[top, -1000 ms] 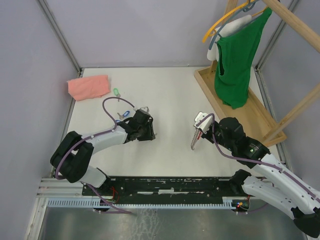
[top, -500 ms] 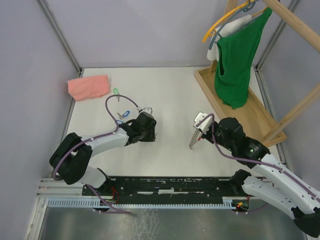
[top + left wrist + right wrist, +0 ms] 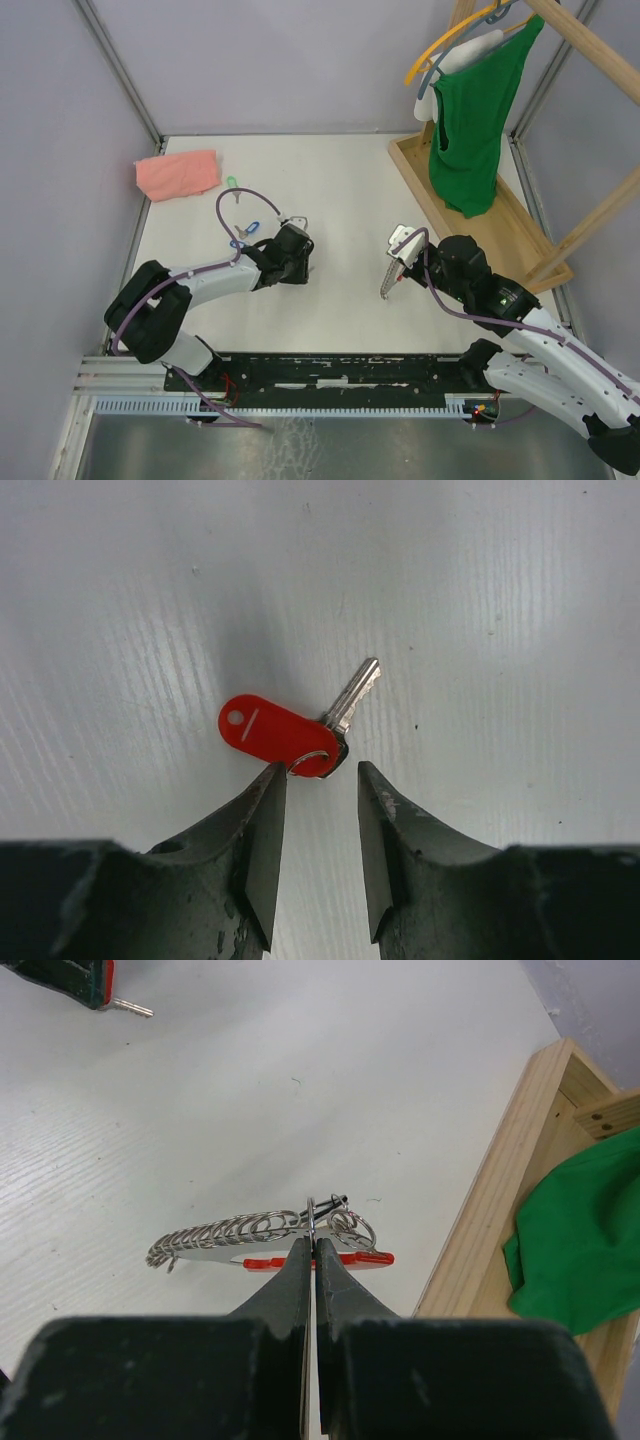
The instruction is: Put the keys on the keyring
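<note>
**Red key sits at open fingers, keyring pinched tight**

From above, the left gripper points down at the white table. The right gripper has the keyring. A blue key and a green key lie near the pink cloth.

Left wrist: the red key lies flat. Its little ring is between the two fingertips, which stand apart.

Right wrist: the fingers squeeze the keyring partway along.
</note>
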`<state>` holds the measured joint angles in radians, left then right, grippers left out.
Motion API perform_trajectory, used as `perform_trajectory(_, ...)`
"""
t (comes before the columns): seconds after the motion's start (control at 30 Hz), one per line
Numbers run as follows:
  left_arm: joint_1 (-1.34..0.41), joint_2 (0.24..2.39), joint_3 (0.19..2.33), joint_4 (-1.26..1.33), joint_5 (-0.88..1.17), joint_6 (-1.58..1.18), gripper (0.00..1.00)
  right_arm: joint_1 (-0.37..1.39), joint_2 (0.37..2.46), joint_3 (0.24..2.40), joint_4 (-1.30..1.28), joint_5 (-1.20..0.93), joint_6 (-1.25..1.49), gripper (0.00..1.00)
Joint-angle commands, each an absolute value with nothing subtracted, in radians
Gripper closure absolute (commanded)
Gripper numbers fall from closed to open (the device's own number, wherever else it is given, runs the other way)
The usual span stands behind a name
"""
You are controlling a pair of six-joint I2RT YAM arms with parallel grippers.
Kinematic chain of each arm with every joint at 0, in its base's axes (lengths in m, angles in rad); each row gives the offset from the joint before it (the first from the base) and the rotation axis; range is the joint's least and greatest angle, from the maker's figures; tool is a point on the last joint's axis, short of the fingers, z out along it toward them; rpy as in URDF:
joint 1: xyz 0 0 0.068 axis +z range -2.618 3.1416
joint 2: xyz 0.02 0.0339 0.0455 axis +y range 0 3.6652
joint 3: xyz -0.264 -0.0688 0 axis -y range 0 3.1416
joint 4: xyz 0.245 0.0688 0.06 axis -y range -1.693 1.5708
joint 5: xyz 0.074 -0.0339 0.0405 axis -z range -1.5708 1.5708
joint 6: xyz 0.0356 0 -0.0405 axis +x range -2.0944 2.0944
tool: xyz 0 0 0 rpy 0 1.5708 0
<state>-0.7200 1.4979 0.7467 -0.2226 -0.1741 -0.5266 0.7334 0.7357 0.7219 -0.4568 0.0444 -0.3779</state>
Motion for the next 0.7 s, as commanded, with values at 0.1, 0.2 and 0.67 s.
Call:
perform_trajectory(0.1, -0.718, 1.491, 0.740, -0.129, -0.129, -0.494, 0.60, 0.741, 0.718, 0.727, -0.400, 0.046, -0.364, 1.00)
perform_trajectory(0.2, -0.719, 1.481, 0.736, -0.116, -0.104, -0.492, 0.61, 0.743, 0.721, 0.726, -0.400, 0.048, -0.364, 1.00)
perform_trajectory(0.67, -0.714, 1.415, 0.705, -0.107, -0.206, -0.444, 0.53, 0.744, 0.733, 0.725, -0.399, 0.049, -0.364, 0.99)
